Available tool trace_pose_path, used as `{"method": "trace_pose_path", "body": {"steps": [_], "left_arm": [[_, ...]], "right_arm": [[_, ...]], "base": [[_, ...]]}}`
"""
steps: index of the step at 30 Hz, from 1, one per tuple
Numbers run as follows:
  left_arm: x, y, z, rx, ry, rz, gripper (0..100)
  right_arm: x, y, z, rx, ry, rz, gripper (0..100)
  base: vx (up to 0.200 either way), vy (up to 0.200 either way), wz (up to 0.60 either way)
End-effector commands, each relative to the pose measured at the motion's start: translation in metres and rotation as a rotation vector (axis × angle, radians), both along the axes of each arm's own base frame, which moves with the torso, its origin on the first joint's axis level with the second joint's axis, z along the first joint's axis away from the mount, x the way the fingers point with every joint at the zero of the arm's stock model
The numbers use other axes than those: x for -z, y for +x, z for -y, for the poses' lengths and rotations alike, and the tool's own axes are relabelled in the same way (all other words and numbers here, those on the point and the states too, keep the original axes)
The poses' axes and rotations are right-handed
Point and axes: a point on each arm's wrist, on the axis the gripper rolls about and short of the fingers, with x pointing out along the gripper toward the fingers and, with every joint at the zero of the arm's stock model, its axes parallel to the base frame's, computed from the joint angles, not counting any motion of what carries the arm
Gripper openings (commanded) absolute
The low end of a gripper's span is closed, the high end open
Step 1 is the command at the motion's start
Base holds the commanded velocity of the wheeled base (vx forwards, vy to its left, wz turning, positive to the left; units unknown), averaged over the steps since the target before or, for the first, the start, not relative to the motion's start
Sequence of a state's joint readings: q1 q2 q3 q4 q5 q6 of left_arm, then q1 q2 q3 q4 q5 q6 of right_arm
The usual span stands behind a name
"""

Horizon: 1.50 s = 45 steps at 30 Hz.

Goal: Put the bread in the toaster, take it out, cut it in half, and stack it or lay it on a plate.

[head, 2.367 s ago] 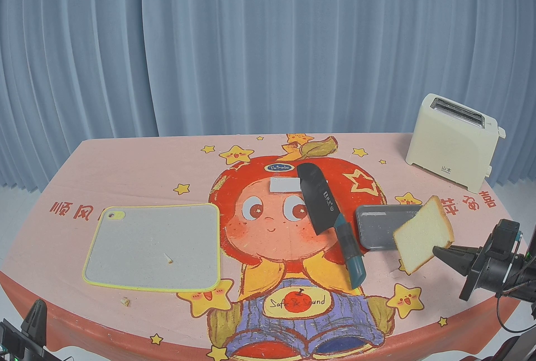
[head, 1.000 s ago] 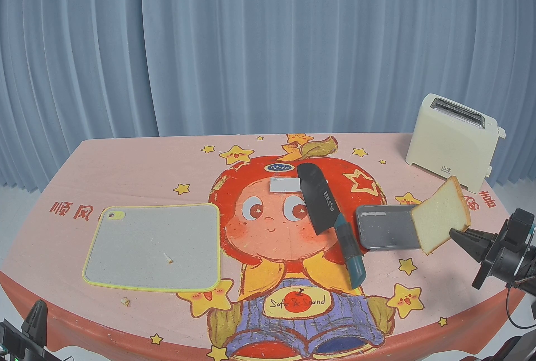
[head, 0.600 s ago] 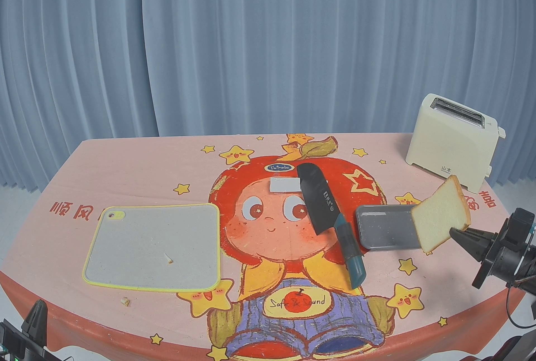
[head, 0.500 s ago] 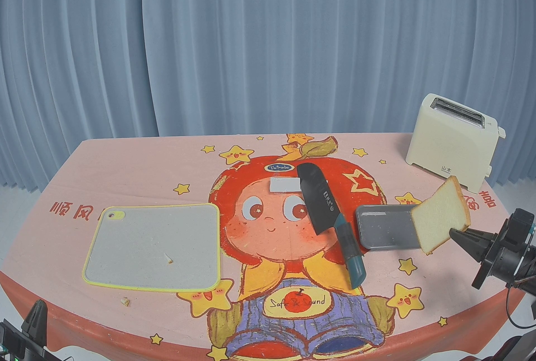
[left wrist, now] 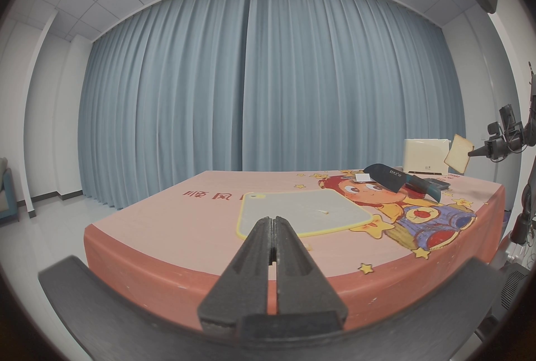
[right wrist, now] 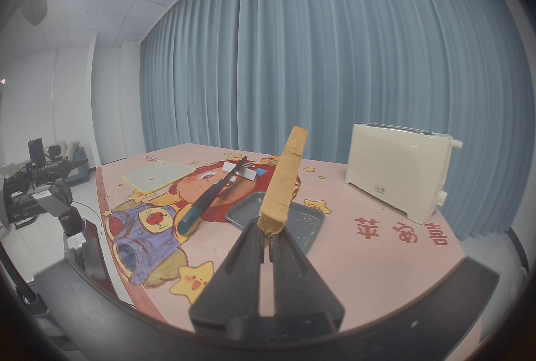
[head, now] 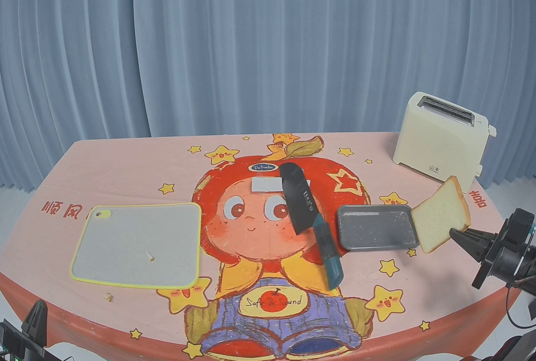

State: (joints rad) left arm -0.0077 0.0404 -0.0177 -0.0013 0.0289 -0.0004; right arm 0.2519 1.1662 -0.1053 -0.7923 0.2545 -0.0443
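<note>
A slice of white bread (head: 441, 214) with a tan crust hangs tilted on edge over the table's right side, pinched at its lower corner by the right gripper (head: 453, 234), just beside a shallow grey rectangular plate (head: 377, 227). The cream toaster (head: 438, 141) stands upright behind. A black-bladed, teal-handled knife (head: 298, 200) lies flat just left of the plate, and a grey, yellow-rimmed cutting board (head: 137, 245) lies far left.

The pink tablecloth (head: 128, 166) bears a red apple-headed cartoon child and yellow stars. The tray (head: 377, 228) is dark grey; beside it, the knife (head: 304, 205) is black with a teal handle, the bread (head: 441, 214) white with tan crust, the toaster (head: 441, 147) beyond cream.
</note>
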Motion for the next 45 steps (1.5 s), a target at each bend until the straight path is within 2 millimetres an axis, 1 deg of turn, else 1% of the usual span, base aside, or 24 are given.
{"method": "trace_pose_path", "body": {"steps": [1,16,29,34,41,42,45], "left_arm": [[0.005,0.001,0.0,0.0,-0.001,-0.018,0],[0.005,0.001,0.0,0.001,0.001,-0.018,0],[0.005,0.001,0.0,0.001,-0.001,-0.018,0],[0.005,0.001,0.0,0.001,-0.003,-0.018,0],[0.005,0.001,0.0,0.0,-0.002,-0.018,0],[0.005,0.001,0.0,0.0,-0.002,-0.018,0],[0.005,0.001,0.0,0.001,-0.003,-0.018,0]], "right_arm": [[0.0,0.0,0.0,-0.001,0.0,0.0,0],[0.003,-0.001,0.0,-0.005,-0.004,-0.013,0],[0.001,-0.003,0.001,-0.002,-0.001,0.002,0],[-0.009,-0.005,0.003,0.01,0.017,0.059,0],[-0.011,-0.004,0.003,-0.001,0.021,0.068,0],[-0.015,-0.003,0.003,-0.007,0.015,0.09,0],[-0.017,-0.002,0.005,-0.001,0.014,0.1,0]], "base": [[0.0,-0.2,0.0],[0.0,-0.2,0.0],[0.0,0.0,0.0],[0.0,0.0,0.0],[0.0,0.0,0.0],[0.0,0.0,0.0],[0.0,0.0,0.0]]}}
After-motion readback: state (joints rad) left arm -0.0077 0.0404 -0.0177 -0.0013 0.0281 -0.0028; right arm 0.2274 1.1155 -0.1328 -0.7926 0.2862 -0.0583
